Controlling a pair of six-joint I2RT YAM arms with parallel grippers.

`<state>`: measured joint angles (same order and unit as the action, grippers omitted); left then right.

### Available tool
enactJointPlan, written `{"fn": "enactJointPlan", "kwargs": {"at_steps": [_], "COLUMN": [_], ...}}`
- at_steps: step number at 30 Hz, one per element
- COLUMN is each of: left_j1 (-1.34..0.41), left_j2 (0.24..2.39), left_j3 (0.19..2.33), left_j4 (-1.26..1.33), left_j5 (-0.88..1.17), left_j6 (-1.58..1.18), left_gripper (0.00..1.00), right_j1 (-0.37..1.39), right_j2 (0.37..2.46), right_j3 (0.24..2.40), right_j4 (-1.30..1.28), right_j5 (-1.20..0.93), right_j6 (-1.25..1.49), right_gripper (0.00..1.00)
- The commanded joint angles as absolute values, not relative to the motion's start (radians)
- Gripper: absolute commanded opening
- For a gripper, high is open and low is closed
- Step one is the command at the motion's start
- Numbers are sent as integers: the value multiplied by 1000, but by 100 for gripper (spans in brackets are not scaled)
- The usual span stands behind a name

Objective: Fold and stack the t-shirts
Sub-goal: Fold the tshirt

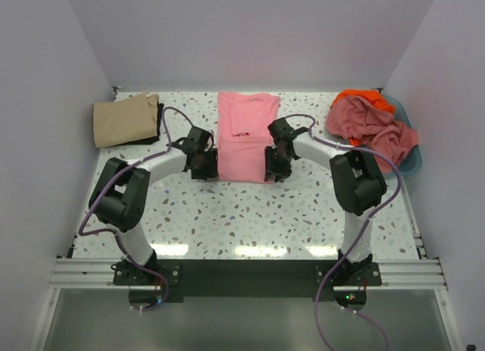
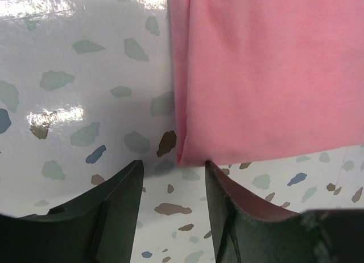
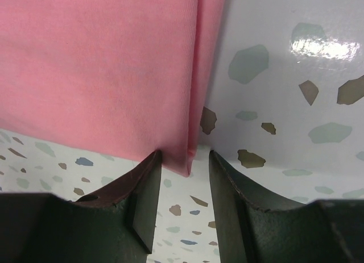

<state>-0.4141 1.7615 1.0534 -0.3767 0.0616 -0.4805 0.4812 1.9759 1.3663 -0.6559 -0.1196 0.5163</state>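
A light pink t-shirt (image 1: 246, 135), folded into a long strip, lies flat in the middle of the table. My left gripper (image 1: 203, 167) sits at its near left corner, my right gripper (image 1: 274, 167) at its near right corner. In the left wrist view the pink shirt (image 2: 267, 75) ends just ahead of the left gripper (image 2: 173, 166), its corner between the parted fingertips. In the right wrist view the shirt (image 3: 96, 70) has its corner inside the right gripper (image 3: 185, 158), whose jaws stand apart. A tan t-shirt (image 1: 125, 120) lies folded at the back left.
A blue basket (image 1: 409, 165) at the back right holds a crumpled dusty pink shirt (image 1: 371, 127) and an orange one (image 1: 364, 97). White walls close in the speckled table (image 1: 242, 214) on three sides. Both arm bases are bolted at the near edge.
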Motion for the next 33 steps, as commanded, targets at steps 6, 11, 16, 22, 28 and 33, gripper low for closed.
{"fn": "enactJointPlan", "kwargs": {"at_steps": [6,11,16,22,28,33], "left_j1": [-419,-417,-419,-423,-442,-454], "left_j2": [1732,1740,1766,1779,1790,1795], "left_j3": [1040,1035,1052,1052,1039,1039], "left_j4": [-316,-299,-314,-330,-322,-311], "left_j5": [74,72,51,26,29,41], "left_j6": [-518,-543,-540,-519,-520,-520], "left_gripper": [52,54,52,44,43,40], "right_j1": [494,492,492,506,512,515], "right_j2": [1996,1993,1985,1979,1993,1993], "right_j3": [1358,1353,1353,1345,1345,1348], "right_j4": [-644,-644,-649,-650,-655,-655], "right_j5": [-106,-106,-104,-109,-112,-112], "right_j6": [519,517,514,514,514,514], "right_gripper": [42,42,41,38,35,33]}}
